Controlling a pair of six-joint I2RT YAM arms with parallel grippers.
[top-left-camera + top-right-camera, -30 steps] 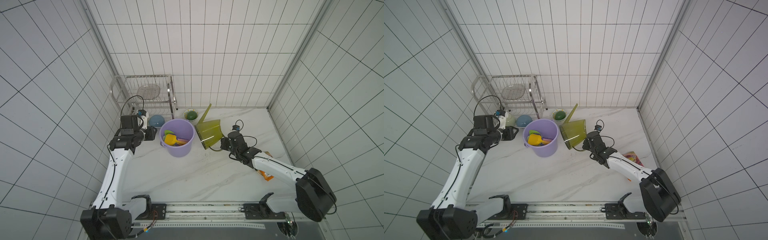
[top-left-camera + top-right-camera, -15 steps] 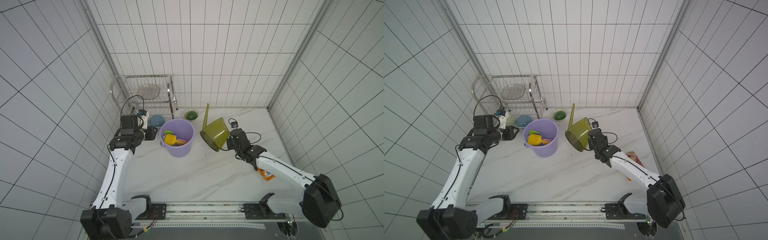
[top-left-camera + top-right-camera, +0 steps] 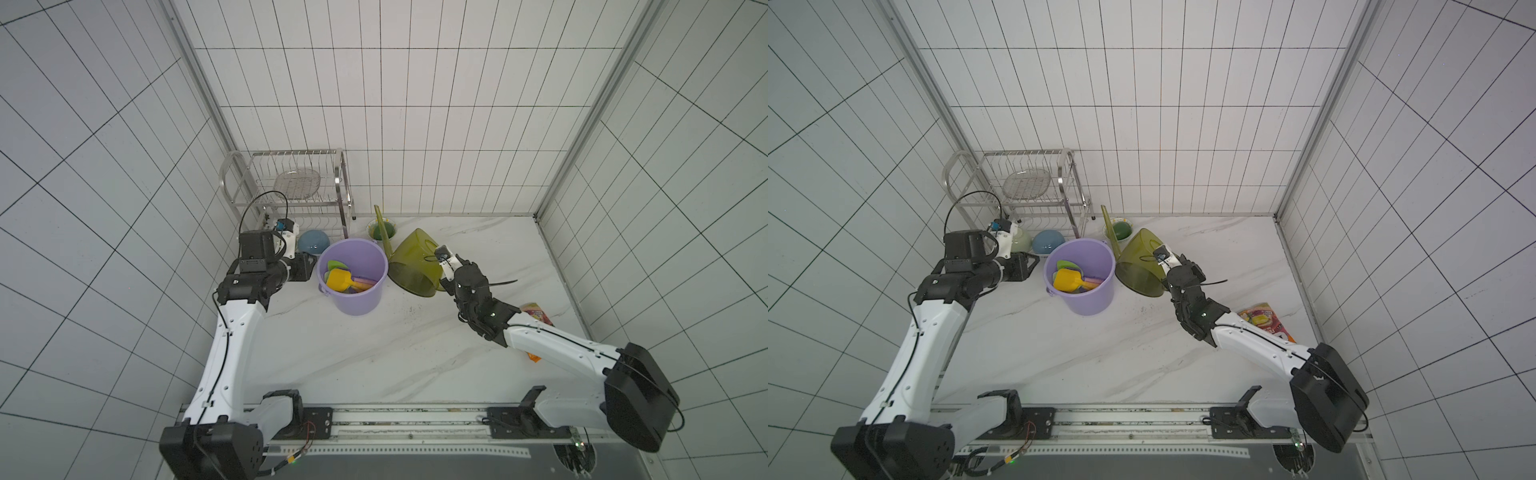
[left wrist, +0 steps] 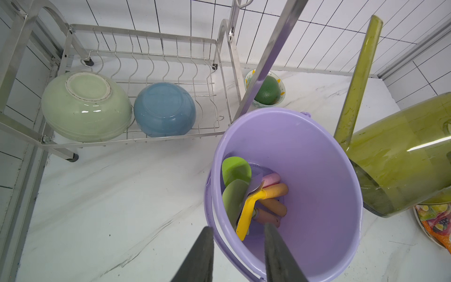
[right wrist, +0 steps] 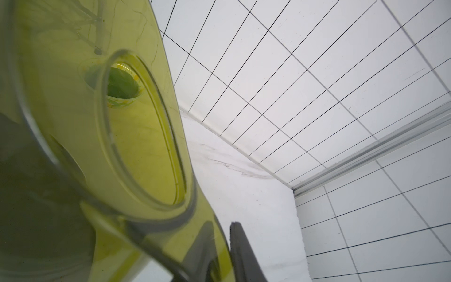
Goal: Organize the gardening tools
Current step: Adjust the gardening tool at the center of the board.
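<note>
Olive see-through plastic: the watering can sat tilted at 3 o'clock of the purple bucket, just beside it, with its long spout pointing up. Whether the can touched the bucket wall could not be told.

The right gripper was clenched on the can's wall. One dark finger lay outside, and the other showed through the plastic.

The left gripper stood at 9 o'clock of the bucket with its jaws parted. They were just short of the rim, both fingers outside.

All four shovels lay inside the bucket, blades toward 9 o'clock and handles bunched on the floor:
- the yellow shovel on top
- the purple shovel beneath it
- the bright-green shovel
- the pale-green shovel

On the marble table, a steel dish rack stood at 11 o'clock of the bucket. A green bowl and a blue bowl lay upturned on its lower shelf.

A small bowl holding a green ball sat at 1 o'clock of the bucket. An orange snack packet lay at 4 o'clock, beside the right arm.
</note>
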